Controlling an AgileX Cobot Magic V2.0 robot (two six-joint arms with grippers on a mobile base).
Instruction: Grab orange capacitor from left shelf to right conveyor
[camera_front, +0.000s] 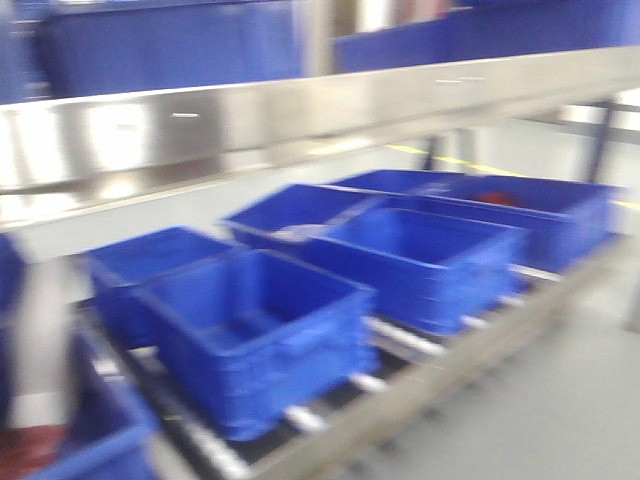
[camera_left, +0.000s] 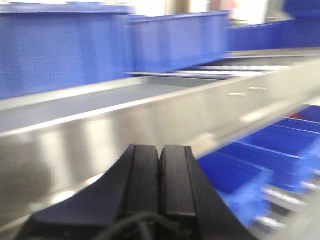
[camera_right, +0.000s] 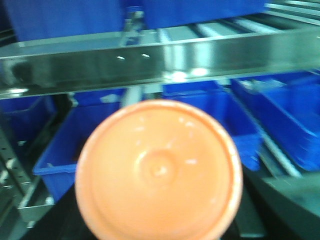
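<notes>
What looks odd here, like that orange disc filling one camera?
Only that: the orange capacitor, end-on and close before the right wrist camera, fills its view. The blue bins look orderly; blur hides finer faults.

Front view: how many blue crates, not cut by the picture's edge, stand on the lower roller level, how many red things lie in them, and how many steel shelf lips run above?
blue crates: 6 (blurred; the farthest is uncertain)
red thing in the right crate: 1
steel shelf lip: 1
Total: 8
</notes>
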